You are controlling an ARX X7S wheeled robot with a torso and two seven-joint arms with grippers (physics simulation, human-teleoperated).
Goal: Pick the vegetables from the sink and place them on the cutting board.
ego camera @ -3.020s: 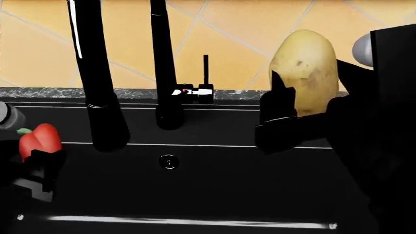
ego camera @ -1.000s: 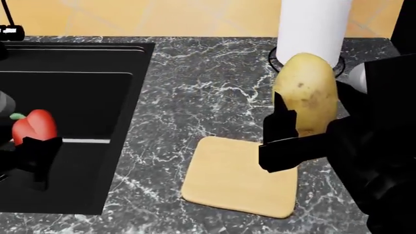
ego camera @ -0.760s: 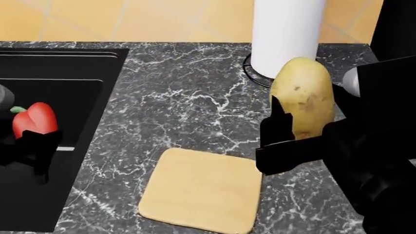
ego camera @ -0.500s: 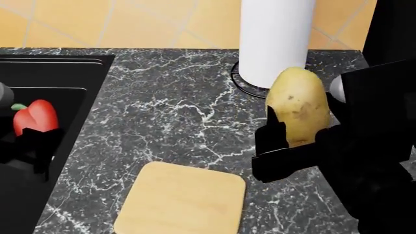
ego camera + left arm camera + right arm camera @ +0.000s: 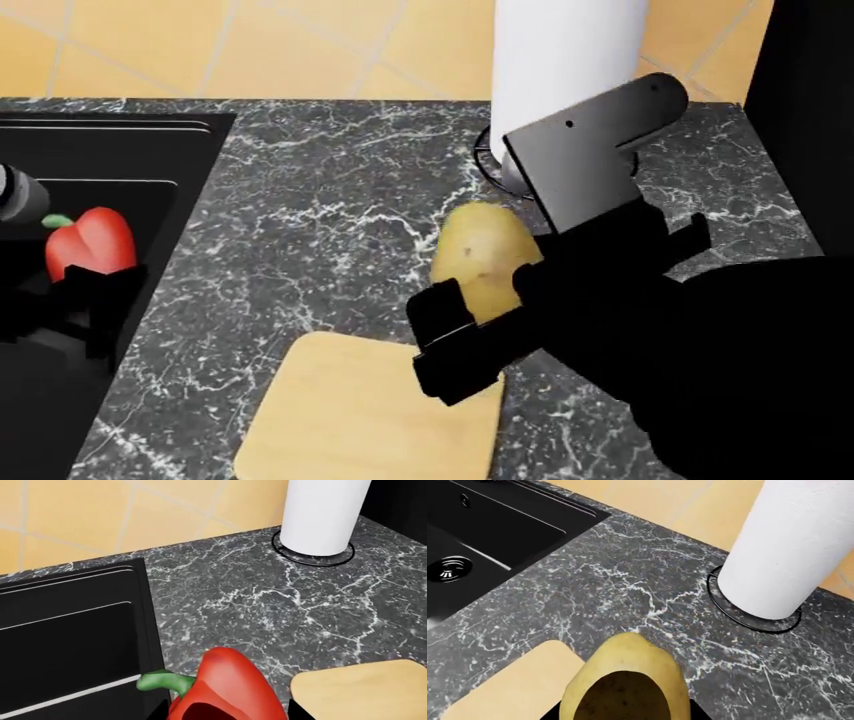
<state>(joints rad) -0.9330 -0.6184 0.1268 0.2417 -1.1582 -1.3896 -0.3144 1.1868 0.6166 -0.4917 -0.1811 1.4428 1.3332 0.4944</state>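
In the left wrist view, the red bell pepper sat clamped in the left gripper, above the marble counter beside the sink, with a corner of the cutting board nearby.

In the head view, the right gripper held the potato upright over the board's far right corner, in front of the paper towel roll; the left gripper held the pepper over the sink's edge.

The right wrist view showed the potato gripped above the counter, at the board edge.
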